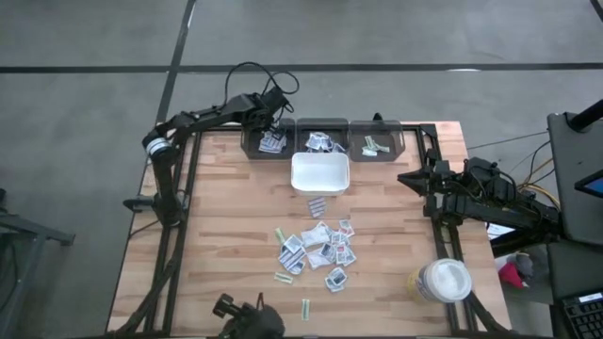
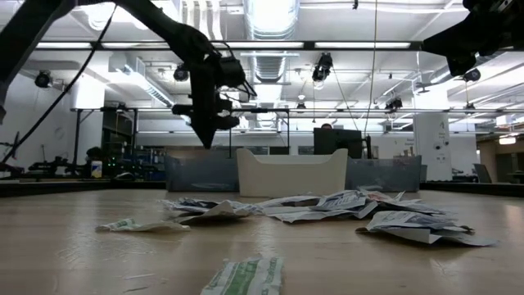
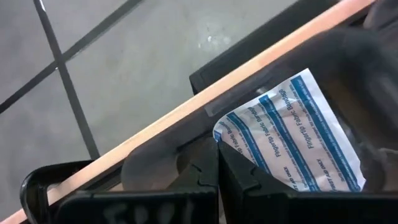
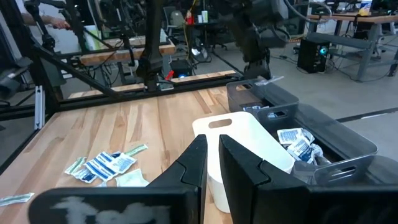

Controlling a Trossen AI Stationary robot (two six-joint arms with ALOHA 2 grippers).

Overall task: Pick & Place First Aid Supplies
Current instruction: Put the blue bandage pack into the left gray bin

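The left gripper [image 1: 270,121] hung over the left bin [image 1: 268,141] at the table's far edge, its fingers pinched shut on the corner of a blue-striped packet [image 3: 297,137]. The right gripper [image 1: 412,177] waited near the right edge, fingers nearly together and empty. Most packets [image 1: 316,250] sat mid-table, overlapping, so I reckoned a pick might drag two at once.

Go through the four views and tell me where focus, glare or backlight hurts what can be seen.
Low view: the nearest packet is blurred, and bright ceiling lights leave the left arm's claw a dark silhouette. Left wrist view: the blue-striped packet is sharp, while the dark shapes around it smear. Right wrist view: the white tray is bright but keeps its edges. High view: even light, no glare.
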